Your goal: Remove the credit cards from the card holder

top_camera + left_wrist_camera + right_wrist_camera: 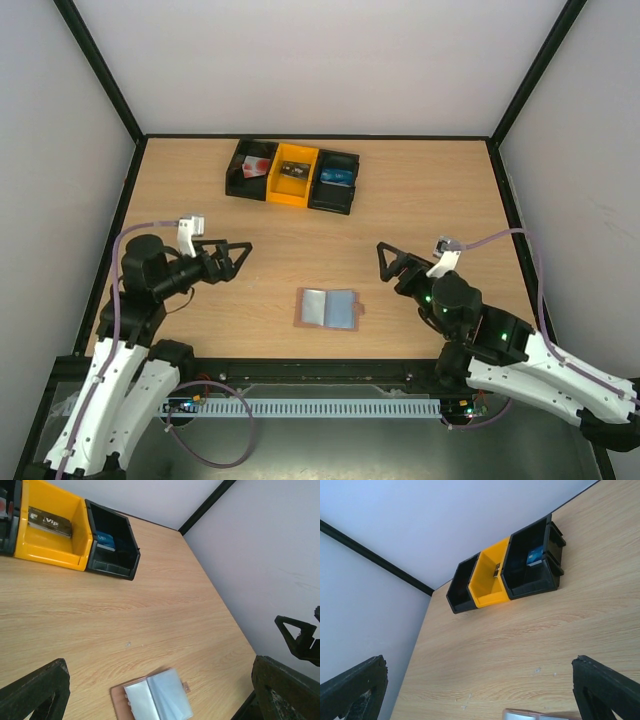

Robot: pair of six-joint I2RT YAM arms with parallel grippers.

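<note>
The card holder (328, 308) lies open and flat on the table near the front, brown rim up, with two grey-blue pockets; no card shows in them. It also shows in the left wrist view (157, 697), and its edge shows in the right wrist view (540, 715). A reddish card (257, 167) lies in the left black bin. A blue card (338, 177) lies in the right black bin, also seen in the wrist views (105, 541) (535, 556). My left gripper (238, 258) is open and empty, left of the holder. My right gripper (385, 264) is open and empty, right of it.
Three bins stand in a row at the back: black (250, 168), yellow (293, 174), black (334, 181). A dark card marked VIP (50, 522) lies in the yellow bin. White walls with black frame bars enclose the table.
</note>
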